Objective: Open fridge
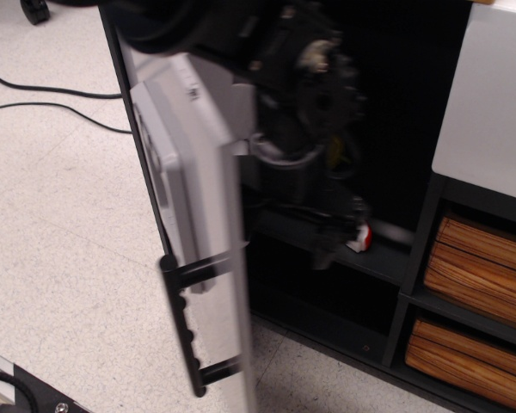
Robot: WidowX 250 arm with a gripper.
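Toy fridge [208, 215] at frame centre-left, its flat grey door swung wide and seen nearly edge-on. The vertical black bar handle [182, 320] stands at 7 o'clock; the moulded dispenser recess [157, 176] is foreshortened, its buttons indistinct. The dark interior [396, 112] lies exposed toward 1 o'clock. The blurred black gripper [327, 228] sits inside the opening, behind the door's free edge; finger state cannot be told. Wooden-slat drawers [477, 267] occupy 4 o'clock.

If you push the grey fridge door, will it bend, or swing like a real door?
The fridge door looks like a flat, stiff panel, so it probably swings rather than bends. It stands wide open beside the gripper, so it likely moves easily. Its black bar handle seems rigid.
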